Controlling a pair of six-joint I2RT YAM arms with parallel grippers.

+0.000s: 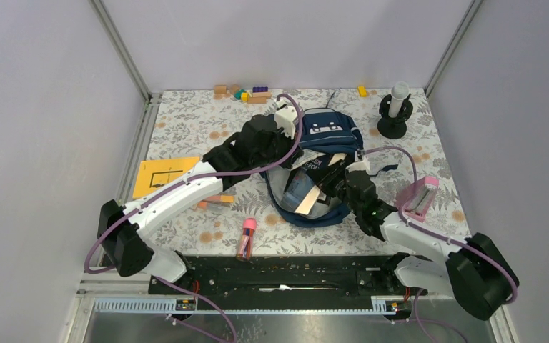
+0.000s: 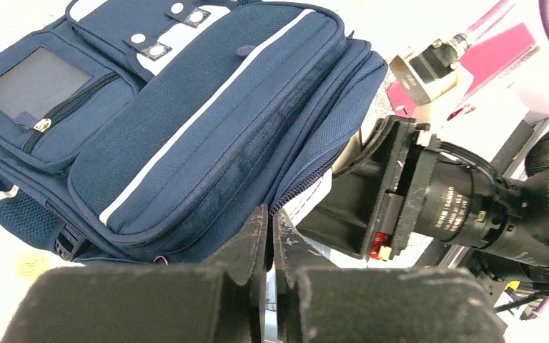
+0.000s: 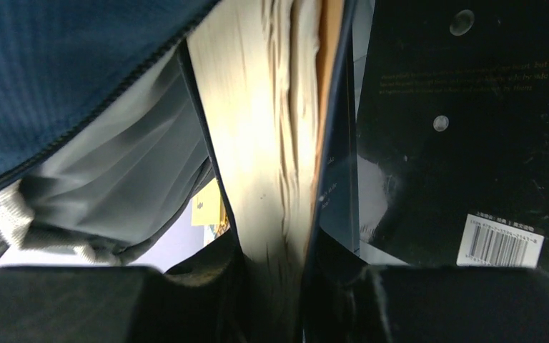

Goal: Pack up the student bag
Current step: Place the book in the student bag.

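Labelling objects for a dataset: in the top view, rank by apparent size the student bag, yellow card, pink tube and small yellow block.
Largest to smallest:
student bag
yellow card
pink tube
small yellow block
No near ties.

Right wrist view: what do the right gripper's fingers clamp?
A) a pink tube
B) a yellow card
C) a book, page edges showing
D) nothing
C: the book's cream page edges run down between the right gripper's dark fingers, beside the student bag's blue fabric.
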